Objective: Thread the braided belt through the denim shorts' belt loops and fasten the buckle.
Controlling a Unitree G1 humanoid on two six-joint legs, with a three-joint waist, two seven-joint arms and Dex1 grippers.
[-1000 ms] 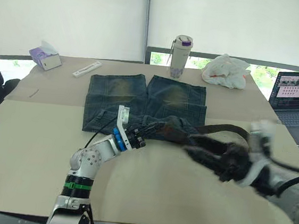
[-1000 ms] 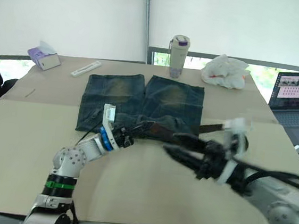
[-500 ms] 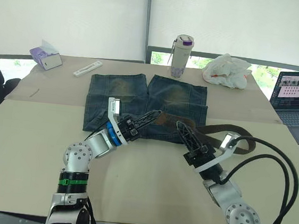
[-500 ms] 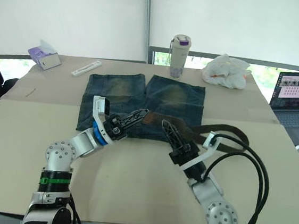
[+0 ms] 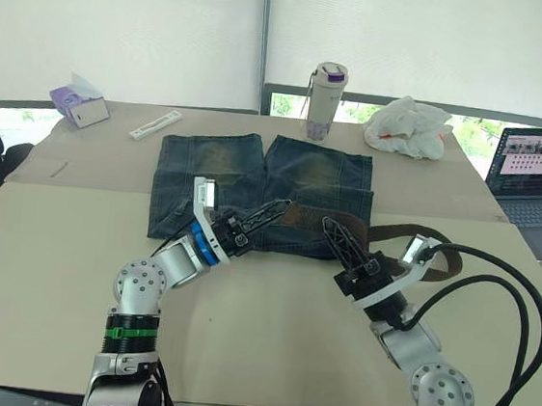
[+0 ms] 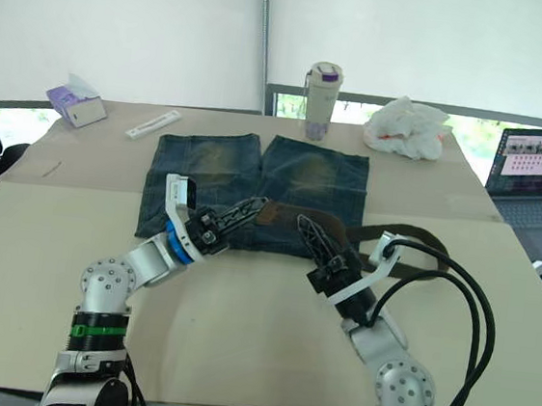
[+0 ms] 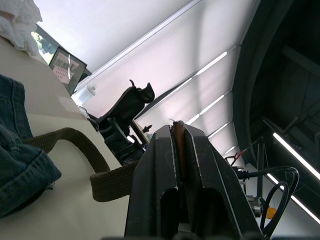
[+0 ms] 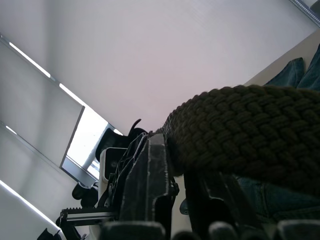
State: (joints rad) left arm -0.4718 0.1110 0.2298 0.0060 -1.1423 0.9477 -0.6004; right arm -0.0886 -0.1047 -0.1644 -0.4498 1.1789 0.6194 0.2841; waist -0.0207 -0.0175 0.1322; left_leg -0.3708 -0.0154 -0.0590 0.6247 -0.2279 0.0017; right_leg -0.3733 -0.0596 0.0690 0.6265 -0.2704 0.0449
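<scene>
Hands (image 5: 275, 210) over beige table (image 5: 41, 266)

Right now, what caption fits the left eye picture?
Both grippers, left and right, pinch the braided belt over the denim shorts.

Both arms showing silver-grey jointed housings; left arm (image 5: 151, 287) carrying green band and blue wrist ring, right arm (image 5: 411, 344) trailing thick black cables — grippers black, white wrist brackets.

You're working in an office: a beige table (image 5: 267, 329) by windows with white roller blinds (image 5: 125, 23), an open laptop (image 5: 535, 177), a tissue box (image 5: 80, 103), a drink bottle (image 5: 324, 102) and a black office chair (image 7: 125, 107).
</scene>
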